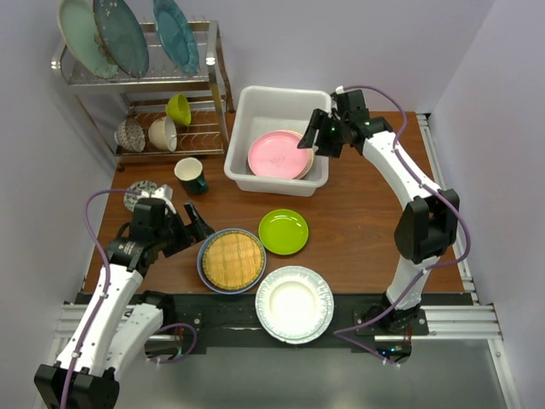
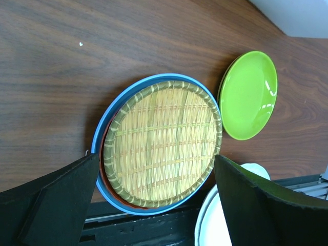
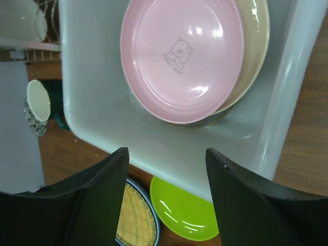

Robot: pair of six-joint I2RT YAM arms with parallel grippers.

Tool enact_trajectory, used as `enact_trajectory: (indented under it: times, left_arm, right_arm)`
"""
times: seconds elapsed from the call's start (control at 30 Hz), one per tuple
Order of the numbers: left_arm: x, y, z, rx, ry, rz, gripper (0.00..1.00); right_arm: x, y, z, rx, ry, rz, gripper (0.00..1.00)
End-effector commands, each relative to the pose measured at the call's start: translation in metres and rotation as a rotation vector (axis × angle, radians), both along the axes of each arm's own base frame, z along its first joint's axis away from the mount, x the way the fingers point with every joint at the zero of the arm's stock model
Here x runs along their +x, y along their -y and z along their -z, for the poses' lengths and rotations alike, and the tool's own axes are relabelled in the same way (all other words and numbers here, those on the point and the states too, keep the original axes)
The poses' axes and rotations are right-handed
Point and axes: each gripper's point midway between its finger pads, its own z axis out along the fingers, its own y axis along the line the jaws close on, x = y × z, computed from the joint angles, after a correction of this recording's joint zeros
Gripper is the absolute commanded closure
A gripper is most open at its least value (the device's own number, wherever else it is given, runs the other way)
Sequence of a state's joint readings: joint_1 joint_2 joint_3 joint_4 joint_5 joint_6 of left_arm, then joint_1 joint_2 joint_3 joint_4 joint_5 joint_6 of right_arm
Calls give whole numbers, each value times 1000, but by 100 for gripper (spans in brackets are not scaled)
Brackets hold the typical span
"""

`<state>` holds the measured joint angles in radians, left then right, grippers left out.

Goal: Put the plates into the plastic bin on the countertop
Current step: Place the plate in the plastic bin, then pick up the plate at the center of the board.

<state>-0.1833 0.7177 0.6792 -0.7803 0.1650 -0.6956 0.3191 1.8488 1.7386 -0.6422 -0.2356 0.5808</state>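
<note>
The white plastic bin (image 1: 255, 106) stands at the back of the countertop (image 1: 358, 230); a pink plate (image 1: 277, 154) lies in it on a cream plate (image 3: 254, 61). My right gripper (image 1: 313, 136) hangs open and empty over the bin's right side, above the pink plate (image 3: 182, 51). A gold woven plate (image 1: 232, 259) sits on a rust red plate (image 2: 104, 161) and a blue plate (image 1: 204, 271) at front left. My left gripper (image 1: 189, 223) is open just left of that stack (image 2: 164, 143). A lime green plate (image 1: 283, 231) and a white fluted plate (image 1: 295, 303) lie nearby.
A metal wire rack (image 1: 145, 94) at back left holds three large teal plates (image 1: 121, 34) and several bowls (image 1: 162, 132). A dark green cup (image 1: 190, 175) and a patterned bowl (image 1: 140, 192) stand left of the bin.
</note>
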Motion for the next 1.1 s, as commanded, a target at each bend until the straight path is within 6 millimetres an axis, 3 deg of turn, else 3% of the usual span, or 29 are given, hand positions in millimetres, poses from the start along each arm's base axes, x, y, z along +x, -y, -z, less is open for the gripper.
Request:
enact_trajectory:
  times: [0.0,0.23,0.33,0.37,0.63,0.77,0.93,1.07]
  left_arm:
    - [0,4,8,-28,-12,6,3]
    - [0,10,16,-65,-19,17,5]
    - [-2,11,21,-68,-32,20,6]
    - [-3,11,26,-66,-43,22,7]
    - [-8,18,40,-96,-71,52,14]
    - [-9,19,45,-101,-79,57,17]
    - [-14,19,54,-104,-101,59,18]
    - [-17,20,61,-111,-113,59,20]
  right_arm:
    - [-26,-22,-49,65,113,-122,34]
    - [-79,-63,-51,52,117,-255,35]
    - [-106,-81,-42,51,103,-318,35]
    - [-116,-87,-29,51,73,-339,35]
    - [-148,-101,9,101,3,-423,37]
    - [-173,-116,30,116,-56,-493,39]
    - [-197,-129,48,108,-101,-550,41]
    - [-206,-136,57,99,-137,-586,41]
